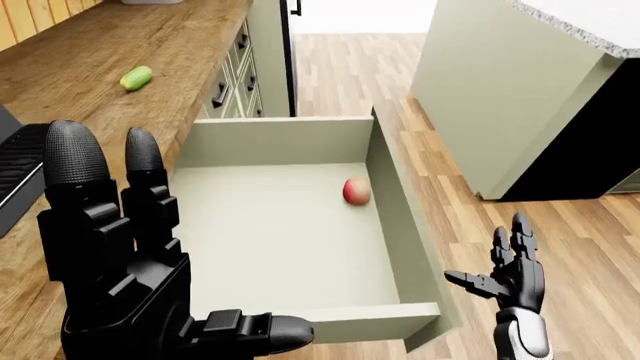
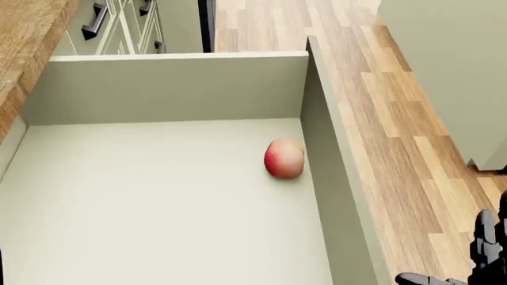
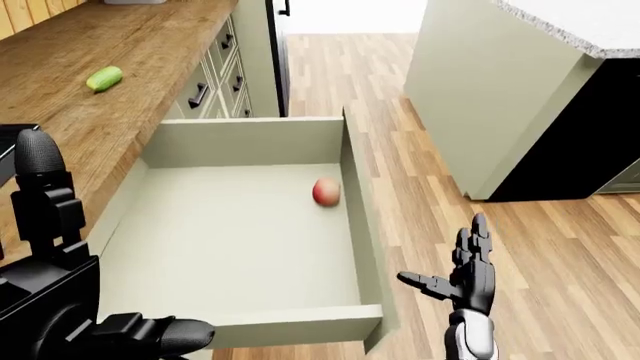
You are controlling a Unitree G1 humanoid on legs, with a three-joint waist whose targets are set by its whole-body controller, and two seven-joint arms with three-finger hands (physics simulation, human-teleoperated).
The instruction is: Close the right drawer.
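Note:
The right drawer (image 1: 270, 240) stands pulled far out from the wooden counter, its pale green front panel (image 1: 392, 210) along its right side. Inside lies one red apple (image 1: 356, 190) near that panel, also in the head view (image 2: 283, 158). My left hand (image 1: 150, 225) fills the lower left of the left-eye view, fingers upright and thumb stretched out, open and holding nothing. My right hand (image 3: 458, 264) hangs open over the floor to the right of the drawer's front panel, apart from it, and shows at the head view's bottom right corner (image 2: 485, 249).
A green vegetable (image 1: 136, 78) lies on the wooden counter (image 1: 170, 37) at top left. Closed drawers with black handles (image 1: 219, 94) run beyond the open one. A green island cabinet (image 1: 490, 97) and a dark appliance (image 1: 590, 150) stand to the right across the plank floor.

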